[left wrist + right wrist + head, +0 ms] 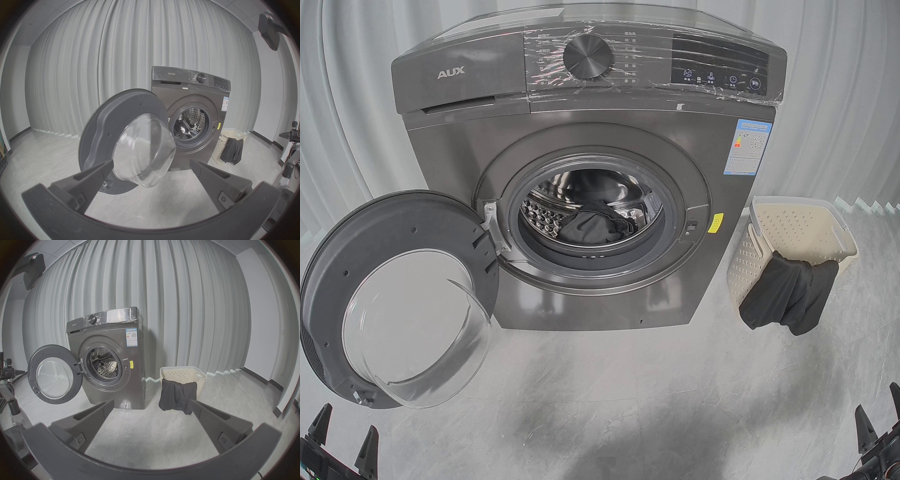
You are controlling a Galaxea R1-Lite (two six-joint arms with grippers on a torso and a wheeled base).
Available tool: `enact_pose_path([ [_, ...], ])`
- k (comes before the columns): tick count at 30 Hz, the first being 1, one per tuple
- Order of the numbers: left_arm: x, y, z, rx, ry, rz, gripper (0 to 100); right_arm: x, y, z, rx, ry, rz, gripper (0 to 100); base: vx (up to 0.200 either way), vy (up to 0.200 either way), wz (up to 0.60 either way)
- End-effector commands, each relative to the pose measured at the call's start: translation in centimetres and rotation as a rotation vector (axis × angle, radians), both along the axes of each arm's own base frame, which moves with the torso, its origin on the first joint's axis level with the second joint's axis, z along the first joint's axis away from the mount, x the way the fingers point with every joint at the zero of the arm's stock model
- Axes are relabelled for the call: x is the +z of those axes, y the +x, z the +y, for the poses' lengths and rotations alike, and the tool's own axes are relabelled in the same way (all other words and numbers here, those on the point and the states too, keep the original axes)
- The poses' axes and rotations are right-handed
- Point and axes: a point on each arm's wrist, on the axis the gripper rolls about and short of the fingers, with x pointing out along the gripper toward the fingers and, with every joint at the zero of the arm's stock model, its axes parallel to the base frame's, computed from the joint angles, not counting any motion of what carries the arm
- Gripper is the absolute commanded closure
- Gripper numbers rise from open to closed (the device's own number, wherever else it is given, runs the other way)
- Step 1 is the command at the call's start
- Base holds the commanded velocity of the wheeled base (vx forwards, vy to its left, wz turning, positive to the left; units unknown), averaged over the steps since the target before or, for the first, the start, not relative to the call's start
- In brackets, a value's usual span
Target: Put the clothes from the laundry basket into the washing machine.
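Door (394, 219) wide for loading, garment (787, 294) draped on laundry basket (800, 225) rim; L gripper (344, 431), R gripper (878, 409) fingers spread, empty.

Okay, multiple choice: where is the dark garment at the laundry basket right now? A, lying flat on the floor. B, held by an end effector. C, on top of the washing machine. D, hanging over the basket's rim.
D: the dark garment is draped over the front rim of the laundry basket, with most of it hanging down the outside.
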Motion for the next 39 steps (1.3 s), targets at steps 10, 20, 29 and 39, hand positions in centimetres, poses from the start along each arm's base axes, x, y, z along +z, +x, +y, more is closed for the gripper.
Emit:
enact_pose_path([
  [10,-0.47,0.03,0.00,-0.001,-0.001,0.005,0,-0.52,0.03,0.00,0.000,0.000,0.005,0,0.000,-0.200,0.00],
  [20,-0.47,0.03,0.00,0.001,0.000,0.005,0,-0.52,0.03,0.00,0.000,0.000,0.005,0,0.000,-0.200,0.00],
  [29,-0.47,0.03,0.00,-0.002,-0.001,0.005,0,-0.52,0.03,0.00,0.000,0.000,0.005,0,0.000,-0.200,0.00],
  [39,-0.47,0.03,0.00,-0.001,-0.001,0.005,0,-0.52,0.03,0.00,0.000,0.000,0.005,0,0.000,-0.200,0.00],
])
